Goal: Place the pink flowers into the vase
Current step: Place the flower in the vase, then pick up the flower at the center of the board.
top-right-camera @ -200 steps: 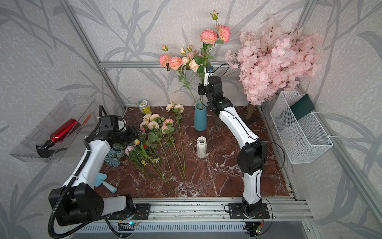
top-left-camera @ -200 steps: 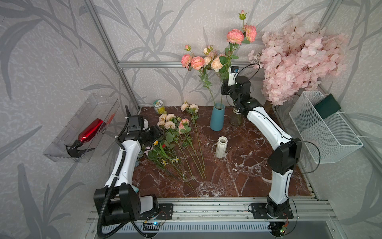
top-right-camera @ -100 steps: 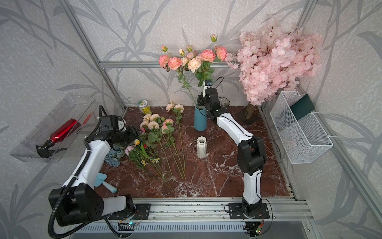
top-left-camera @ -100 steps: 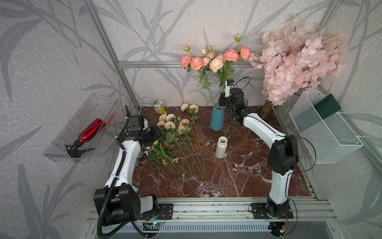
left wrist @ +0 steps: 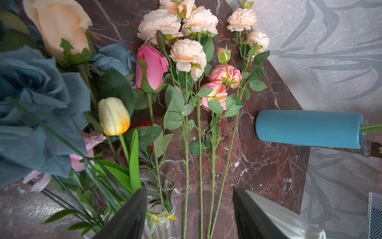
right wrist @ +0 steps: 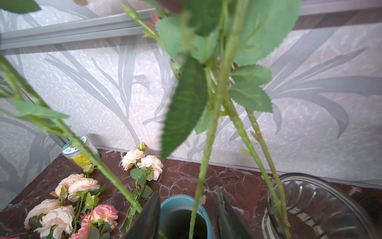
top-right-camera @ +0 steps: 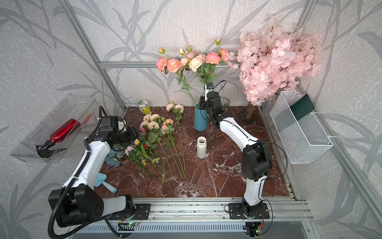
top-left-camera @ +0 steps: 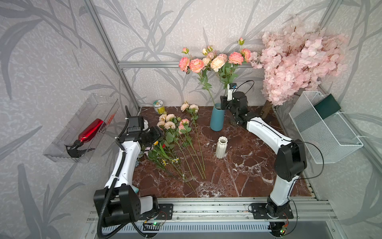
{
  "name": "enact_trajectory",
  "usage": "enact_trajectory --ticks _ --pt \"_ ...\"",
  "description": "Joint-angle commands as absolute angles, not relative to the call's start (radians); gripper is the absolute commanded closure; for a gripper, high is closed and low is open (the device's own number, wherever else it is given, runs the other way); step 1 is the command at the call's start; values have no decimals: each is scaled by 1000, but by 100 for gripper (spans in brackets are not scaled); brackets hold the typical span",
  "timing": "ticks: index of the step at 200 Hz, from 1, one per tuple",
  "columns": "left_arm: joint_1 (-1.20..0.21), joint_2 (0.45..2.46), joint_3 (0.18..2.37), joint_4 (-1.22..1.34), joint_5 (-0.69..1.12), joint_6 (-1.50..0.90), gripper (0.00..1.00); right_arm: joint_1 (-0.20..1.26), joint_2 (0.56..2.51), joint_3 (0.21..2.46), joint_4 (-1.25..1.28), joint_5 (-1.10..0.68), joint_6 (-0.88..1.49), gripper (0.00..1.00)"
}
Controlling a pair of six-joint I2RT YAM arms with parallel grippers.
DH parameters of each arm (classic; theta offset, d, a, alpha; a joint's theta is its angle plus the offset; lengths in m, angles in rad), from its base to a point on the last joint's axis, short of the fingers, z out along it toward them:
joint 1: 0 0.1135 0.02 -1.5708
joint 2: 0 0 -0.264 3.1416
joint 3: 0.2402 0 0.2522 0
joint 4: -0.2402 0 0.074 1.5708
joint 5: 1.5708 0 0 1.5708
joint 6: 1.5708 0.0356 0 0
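The blue vase (top-left-camera: 217, 119) (top-right-camera: 200, 120) stands at the back of the marble table and holds two sprays of pink flowers (top-left-camera: 208, 60) (top-right-camera: 186, 61). My right gripper (top-left-camera: 223, 103) (right wrist: 187, 207) is at the vase's mouth (right wrist: 182, 204), open; a green stem (right wrist: 203, 165) runs between its fingers into the vase, touching neither. More pink flowers (top-left-camera: 175, 124) (left wrist: 217, 87) lie flat on the table with stems toward the front. My left gripper (top-left-camera: 154, 135) (left wrist: 190, 207) hovers open above their stems, holding nothing.
A white ribbed vase (top-left-camera: 221, 147) stands mid-table and a glass vase (right wrist: 314, 209) right beside the blue one. A blossom tree (top-left-camera: 299, 55), wire basket (top-left-camera: 324, 130) and jar (top-left-camera: 158, 106) line the back and right. Blue hydrangeas (left wrist: 35, 107), a tulip (left wrist: 113, 115) and a rose (left wrist: 151, 70) lie at the left.
My right gripper came down toward the blue vase with a spray, lowering its stem into the vase, and has opened off it. The left arm has not moved.
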State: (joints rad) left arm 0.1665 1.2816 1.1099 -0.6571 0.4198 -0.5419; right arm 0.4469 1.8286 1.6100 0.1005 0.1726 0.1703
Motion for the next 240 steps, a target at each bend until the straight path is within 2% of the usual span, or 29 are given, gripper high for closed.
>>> enact_trajectory --ticks 1,18,31,47,74,105,141,201,240 --pt "164 1257 1107 -653 415 -528 33 464 1725 1607 88 206 120 48" --pt "117 1257 1128 -678 377 -506 33 466 1715 1686 -91 237 127 44" --pt "15 1261 1159 -712 283 -484 33 469 1675 1695 -169 251 141 42" --pt "-94 1288 1187 -732 222 -495 33 472 1611 1640 -192 246 161 42" --pt "-185 1360 1224 -755 181 -542 42 476 1524 1585 -307 261 199 41" --pt "-270 1430 1264 -747 96 -598 42 480 1411 1500 -412 281 238 41" --pt "-377 1619 1406 -772 37 -633 44 503 1274 1357 -425 292 244 41" --pt "-424 1925 1670 -775 21 -713 45 515 1184 1336 -561 219 267 47" --pt "-428 2174 1980 -915 -103 -688 56 525 1117 1264 -547 159 281 49"
